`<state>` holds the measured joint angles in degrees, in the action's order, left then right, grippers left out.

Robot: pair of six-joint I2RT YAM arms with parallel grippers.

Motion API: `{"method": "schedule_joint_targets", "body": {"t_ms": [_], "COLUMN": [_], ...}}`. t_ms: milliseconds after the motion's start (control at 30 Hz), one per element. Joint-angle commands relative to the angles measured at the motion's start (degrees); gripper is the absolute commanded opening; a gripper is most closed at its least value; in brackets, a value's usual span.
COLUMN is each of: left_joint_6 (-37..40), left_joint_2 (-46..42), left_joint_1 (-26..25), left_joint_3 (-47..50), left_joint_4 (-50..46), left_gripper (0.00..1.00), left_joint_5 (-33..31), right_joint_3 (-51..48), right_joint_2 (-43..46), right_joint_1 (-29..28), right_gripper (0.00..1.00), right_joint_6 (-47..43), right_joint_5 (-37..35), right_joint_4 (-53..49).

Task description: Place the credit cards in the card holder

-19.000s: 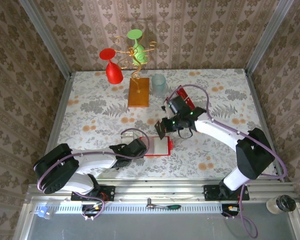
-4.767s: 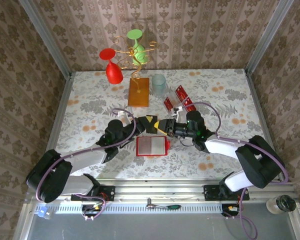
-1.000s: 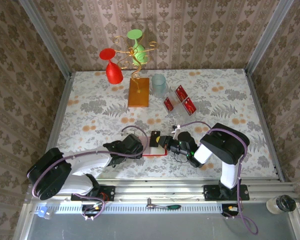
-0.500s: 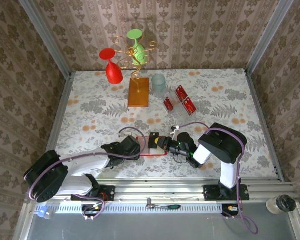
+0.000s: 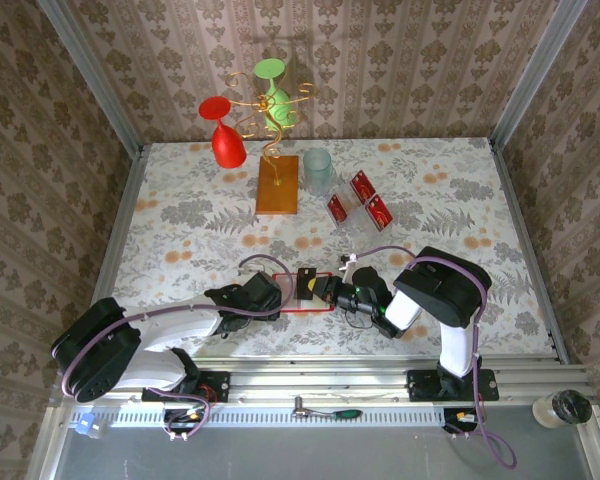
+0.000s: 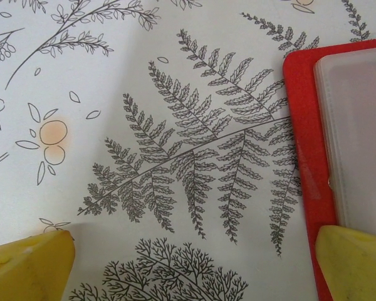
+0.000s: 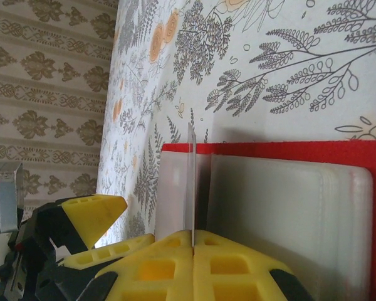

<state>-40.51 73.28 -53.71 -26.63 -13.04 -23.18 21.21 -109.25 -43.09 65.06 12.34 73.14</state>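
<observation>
Right wrist | card holder (image 7: 288,151) open | right end effector (image 7: 193,237) grips black card

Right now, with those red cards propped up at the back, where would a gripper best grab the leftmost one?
Probably its raised top edge, coming down from above with one finger on each flat face. The leftmost card stands tilted in the clear stand, so its lower edge is seated while the top is free.
</observation>
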Motion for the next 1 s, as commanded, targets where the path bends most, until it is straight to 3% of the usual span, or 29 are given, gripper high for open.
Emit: {"method": "schedule_joint_targets", "body": {"t_ms": [0,500,967], "left_joint_6": [-0.73,-0.95,-1.21], "left_joint_2": [1.28,2.05,2.27], "left_joint_1": [-0.44,-0.43,-0.43], "left_joint_3": [1.06,1.16,1.49], "left_joint_4": [0.74,1.26,1.55], "left_gripper": [1.00,1.00,1.00], "left_joint_5": [-0.02,-0.02,-0.11], "right_joint_3": [-1.26,-0.93,-1.53], "right_joint_2": [-0.84,2.64,3.35], "right_joint_1": [-0.82,-1.83,-2.52], "right_gripper": [0.00,0.00,0.00], "right_joint_6": [0.85,1.32,3.19], "right_joint_5": [-1.74,-1.89,-1.72], "right_joint_4": [-2.17,-14.17,-17.44]}}
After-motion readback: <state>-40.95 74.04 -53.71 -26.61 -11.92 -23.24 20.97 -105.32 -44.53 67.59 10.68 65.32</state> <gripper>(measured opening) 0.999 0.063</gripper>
